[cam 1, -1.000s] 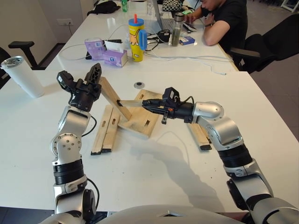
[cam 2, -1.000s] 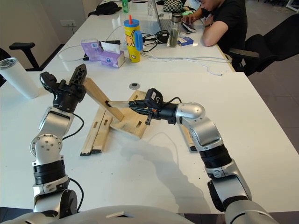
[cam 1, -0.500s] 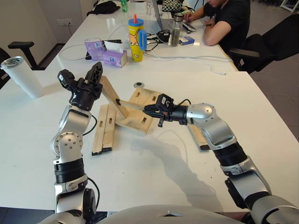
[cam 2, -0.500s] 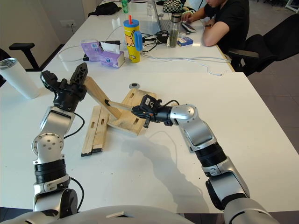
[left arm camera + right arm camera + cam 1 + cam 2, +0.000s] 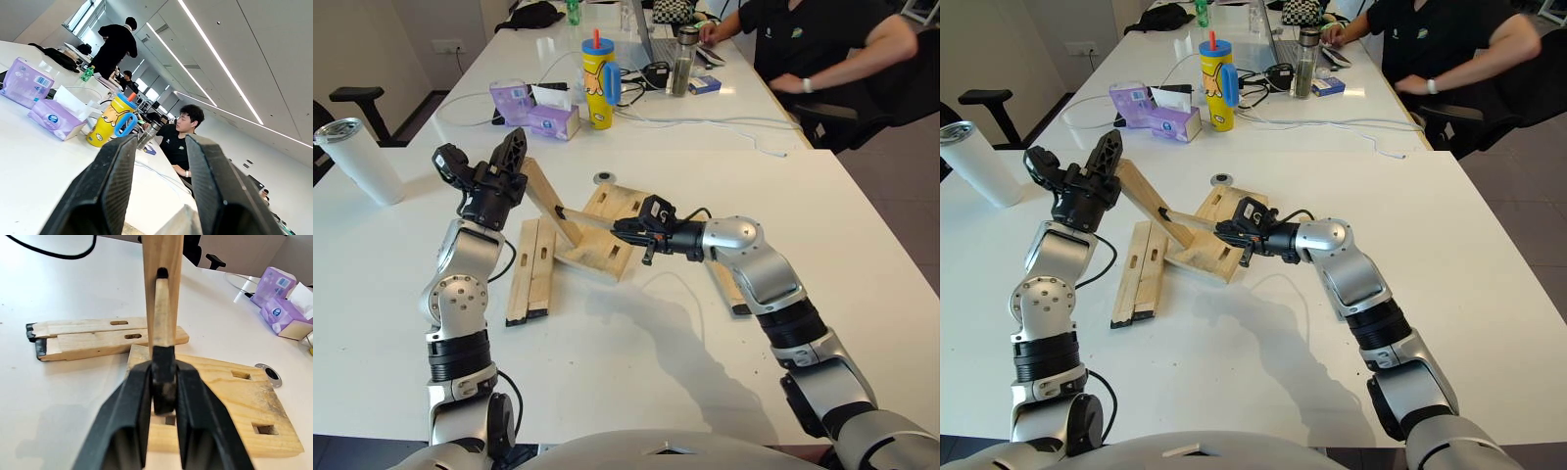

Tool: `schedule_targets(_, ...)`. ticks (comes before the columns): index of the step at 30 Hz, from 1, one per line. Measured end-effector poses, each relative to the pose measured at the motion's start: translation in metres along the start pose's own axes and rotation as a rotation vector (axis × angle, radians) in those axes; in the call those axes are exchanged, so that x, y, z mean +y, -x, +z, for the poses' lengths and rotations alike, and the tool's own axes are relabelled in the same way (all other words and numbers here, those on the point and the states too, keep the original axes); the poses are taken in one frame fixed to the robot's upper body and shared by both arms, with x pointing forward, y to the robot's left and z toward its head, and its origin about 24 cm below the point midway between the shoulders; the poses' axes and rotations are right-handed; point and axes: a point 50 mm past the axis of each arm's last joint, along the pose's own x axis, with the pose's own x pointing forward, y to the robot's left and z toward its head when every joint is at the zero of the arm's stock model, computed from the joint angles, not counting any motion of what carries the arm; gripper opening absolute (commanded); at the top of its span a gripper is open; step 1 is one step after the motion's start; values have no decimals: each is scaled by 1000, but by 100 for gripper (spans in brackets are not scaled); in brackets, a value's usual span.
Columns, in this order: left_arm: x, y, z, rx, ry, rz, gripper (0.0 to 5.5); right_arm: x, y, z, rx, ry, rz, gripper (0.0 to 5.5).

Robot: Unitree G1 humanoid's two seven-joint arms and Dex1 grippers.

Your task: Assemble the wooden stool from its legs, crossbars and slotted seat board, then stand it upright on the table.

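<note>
One joint is in hand, the first of the stool: the crossbar (image 5: 164,313) is meeting the slot (image 5: 161,273) in a leg (image 5: 553,206). The right gripper (image 5: 164,368) is clamped on the crossbar's near end, just above the seat board (image 5: 230,401), which lies on the table (image 5: 636,372). The crossbar's far end sits at the dark slot in the leg's face; how deep it sits I cannot tell. That leg is tilted. Its lower end is on or just over the left part of the seat board, and its top leans away from the board toward the left arm's side, where the left gripper (image 5: 516,147) is closed on it. Two more legs (image 5: 533,274) lie side by side on the table just left of the seat board, slots up. Another wooden piece (image 5: 736,292) lies on the table to the board's right.

By my reading the task is at an early stage: nothing is joined to the seat board, and most parts lie loose. The next move calls for a straight push along the crossbar's own line into the slot. The left gripper should brace the leg so that it neither slides off the seat board nor turns. A sideways lean of the crossbar would likely jam its end in the slot, so the two should be squared first
</note>
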Motion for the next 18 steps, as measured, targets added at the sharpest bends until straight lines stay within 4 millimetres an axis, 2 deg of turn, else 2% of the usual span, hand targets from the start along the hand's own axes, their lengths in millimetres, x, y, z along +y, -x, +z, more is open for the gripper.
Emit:
schedule_targets(2, -6, -3, -8, 20, 23, -26, 184, 1, -9, 16, -56, 29, 16, 127)
schedule_targets(3, -7, -3, -9, 22, 24, -29, 184, 1, -9, 18, -59, 33, 14, 127)
schedule_targets(18, -7, -3, -9, 22, 27, -30, 184, 0, -9, 18, -59, 34, 11, 127)
